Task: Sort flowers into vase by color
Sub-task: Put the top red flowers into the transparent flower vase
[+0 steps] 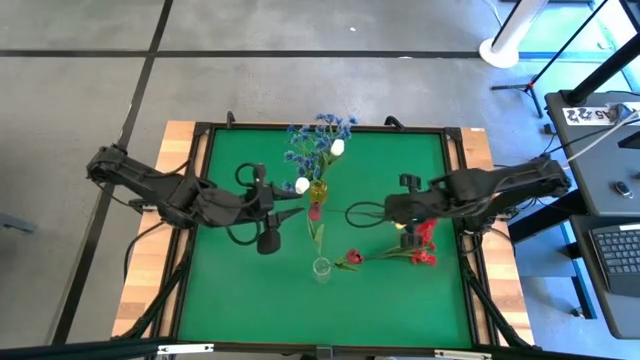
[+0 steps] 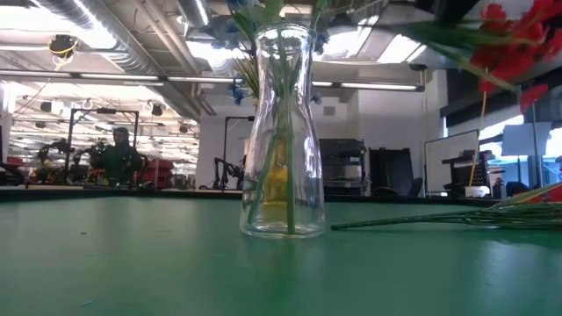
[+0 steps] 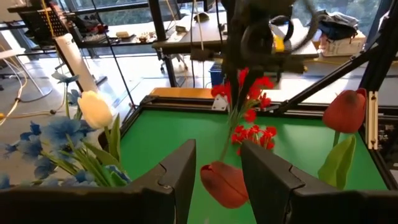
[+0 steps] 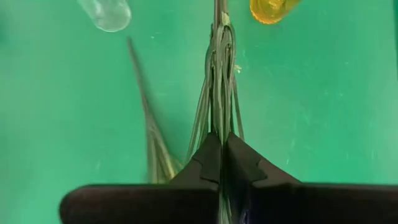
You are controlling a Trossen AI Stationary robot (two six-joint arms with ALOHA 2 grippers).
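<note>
Two vases mid-worktop [image 1: 240,300]: far vase [image 1: 318,188] holding flowers [image 1: 318,140], near vase [image 1: 321,269]. Loose sprays [image 1: 420,245] lying right of it.

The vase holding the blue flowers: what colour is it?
Yellow. The vase shows best in the high view.

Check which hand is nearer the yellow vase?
Left. The left hand sits just beside the yellow vase, jaws apart. The right hand is farther off across the mat, shut on the red spray stems.
</note>
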